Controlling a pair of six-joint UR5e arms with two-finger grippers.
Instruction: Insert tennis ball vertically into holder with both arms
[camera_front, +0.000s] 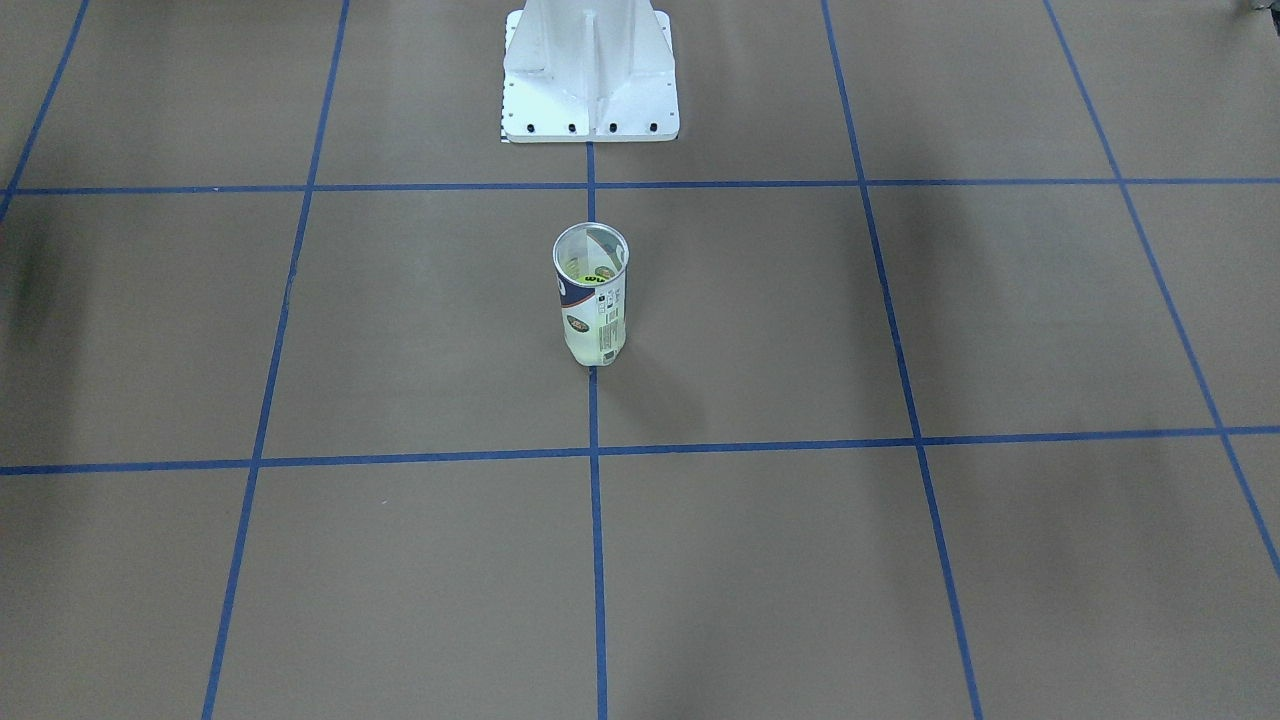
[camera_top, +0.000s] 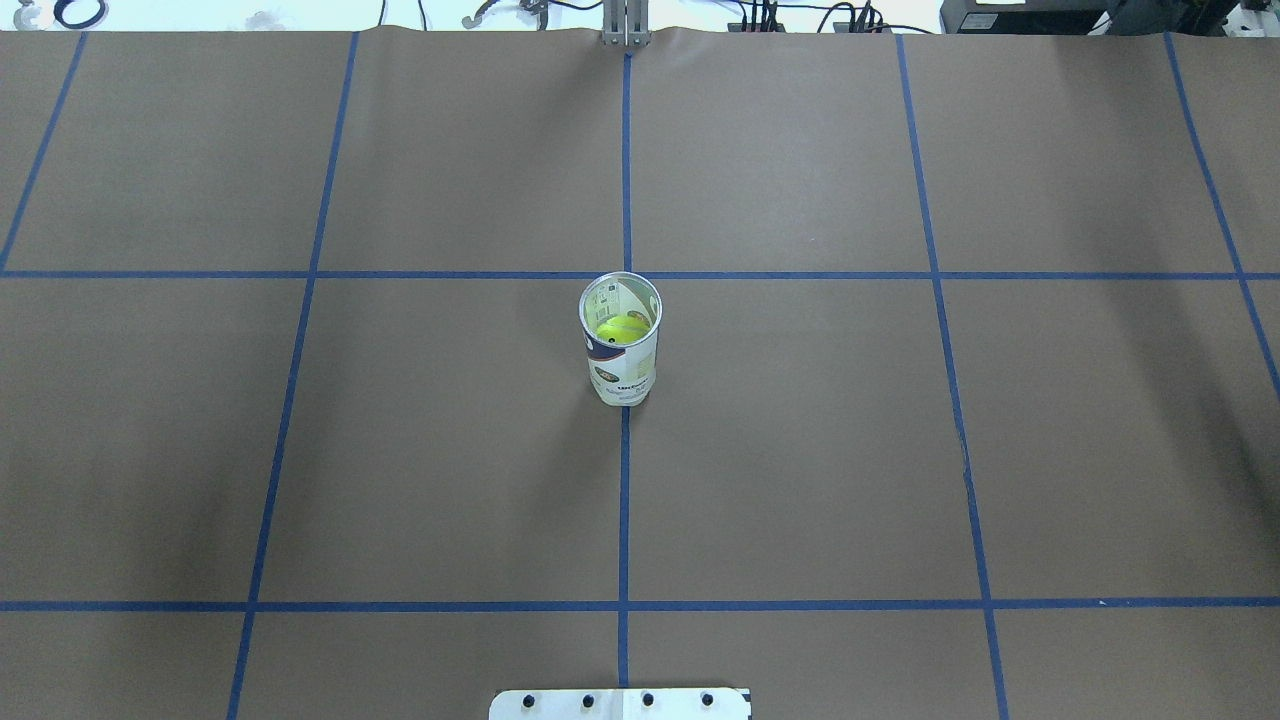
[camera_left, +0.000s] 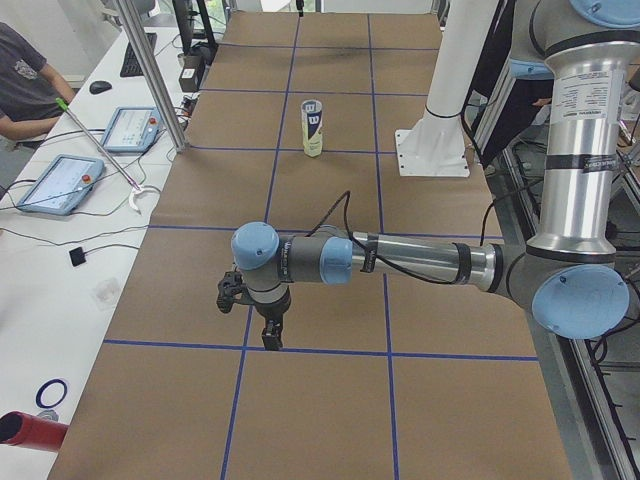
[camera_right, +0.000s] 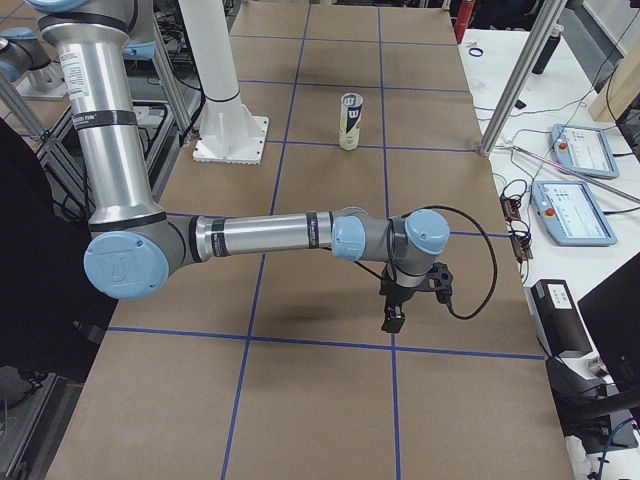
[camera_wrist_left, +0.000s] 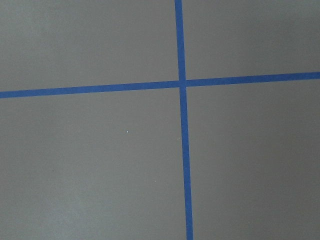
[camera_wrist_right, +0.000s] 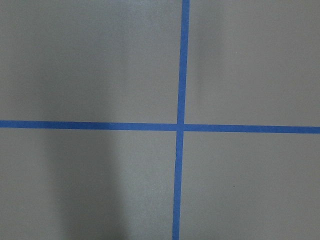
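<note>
The holder (camera_front: 592, 310) stands upright in the middle of the brown table, a clear can with a white and navy label and a silver rim. It also shows in the overhead view (camera_top: 622, 365) and both side views (camera_left: 312, 128) (camera_right: 349, 122). A yellow-green tennis ball (camera_top: 620, 328) lies inside it, below the rim. My left gripper (camera_left: 268, 325) hangs over the table far from the can, seen only in the exterior left view; I cannot tell if it is open. My right gripper (camera_right: 393, 320) hangs likewise at the other end; I cannot tell its state. Both wrist views show only brown paper and blue tape.
The white pedestal base (camera_front: 590, 80) stands behind the can on the robot's side. Blue tape lines (camera_top: 625, 500) grid the table. Tablets (camera_left: 60, 185) (camera_right: 575, 210), cables and aluminium posts (camera_left: 150, 70) line the operators' edge. A person (camera_left: 20, 80) sits there.
</note>
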